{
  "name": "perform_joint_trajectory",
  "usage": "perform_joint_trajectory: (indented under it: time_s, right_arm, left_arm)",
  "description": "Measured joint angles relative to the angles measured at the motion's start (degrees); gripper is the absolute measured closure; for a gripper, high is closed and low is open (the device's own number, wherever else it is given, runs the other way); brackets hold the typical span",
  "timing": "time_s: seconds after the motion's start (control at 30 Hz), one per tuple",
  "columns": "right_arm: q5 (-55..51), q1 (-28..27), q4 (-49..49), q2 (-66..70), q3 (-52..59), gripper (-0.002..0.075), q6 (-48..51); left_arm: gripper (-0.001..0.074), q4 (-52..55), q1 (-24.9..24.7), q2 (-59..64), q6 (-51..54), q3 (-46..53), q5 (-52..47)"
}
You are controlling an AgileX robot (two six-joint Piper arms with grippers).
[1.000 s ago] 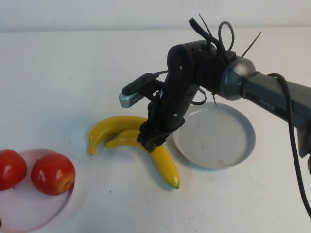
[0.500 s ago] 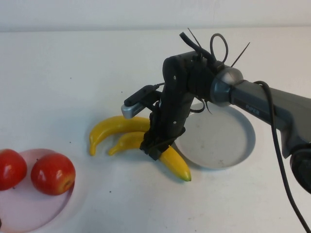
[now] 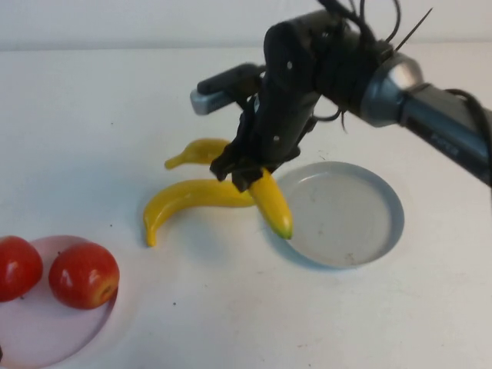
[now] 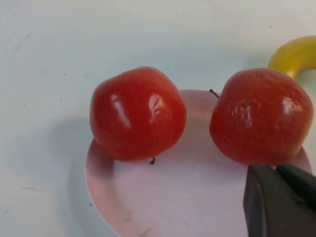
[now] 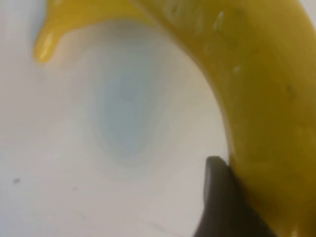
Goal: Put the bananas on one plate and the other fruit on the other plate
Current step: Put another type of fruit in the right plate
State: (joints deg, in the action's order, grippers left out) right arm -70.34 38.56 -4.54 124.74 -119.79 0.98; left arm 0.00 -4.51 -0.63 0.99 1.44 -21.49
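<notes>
Glossy yellow banana (image 3: 270, 201) — pinched in right tool (image 3: 244, 175); left tool (image 4: 279, 197) — grip unclear.

the right arm (image 3: 430, 115) reaches in from the right edge of the high view, across the table toward its middle, its wrist bent sharply down. the right gripper (image 3: 244, 171) points at the table, raised off it, fingers clamped on a banana (image 3: 270, 201) about halfway along it. in the right wrist view one dark finger (image 5: 224, 207) presses against the yellow skin. the left gripper (image 4: 279, 202) hangs low at the near left, only its dark tip showing in the left wrist view, touching nothing.
</notes>
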Motion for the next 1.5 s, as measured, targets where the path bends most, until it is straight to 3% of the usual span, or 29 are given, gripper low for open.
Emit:
perform_joint_trajectory:
  time_s: [0.13, 0.4, 0.5, 1.13, 1.33, 1.5]
  right_arm:
    - [-0.1, -1.4, 8.0, -7.1, 2.4, 0.0422, -5.0]
    - [-0.4, -14.8, 4.9, -15.1, 17.9, 0.0422, -9.4]
    - [-0.4, -17.4, 4.5, -15.1, 22.2, 0.0422, -9.6]
    - [7.0, -17.6, -1.1, -7.1, 26.3, 0.042, -6.3]
    - [7.3, -17.6, -1.2, -7.1, 26.1, 0.0327, -5.8]
    - [3.0, -17.6, -1.2, -7.0, 21.5, 0.0305, -5.6]
  left_arm:
    - [0.0733, 0.0, 0.0, 0.0, 0.0, 0.0, 0.0]
    - [0.0733, 0.0, 0.0, 0.0, 0.0, 0.0, 0.0]
    - [0.0733, 0.0, 0.0, 0.0, 0.0, 0.0, 0.0]
    - [0.0733, 0.0, 0.0, 0.0, 0.0, 0.0, 0.0]
    - [0.0733, 0.0, 0.0, 0.0, 0.0, 0.0, 0.0]
    - [0.0733, 0.0, 0.0, 0.0, 0.0, 0.0, 0.0]
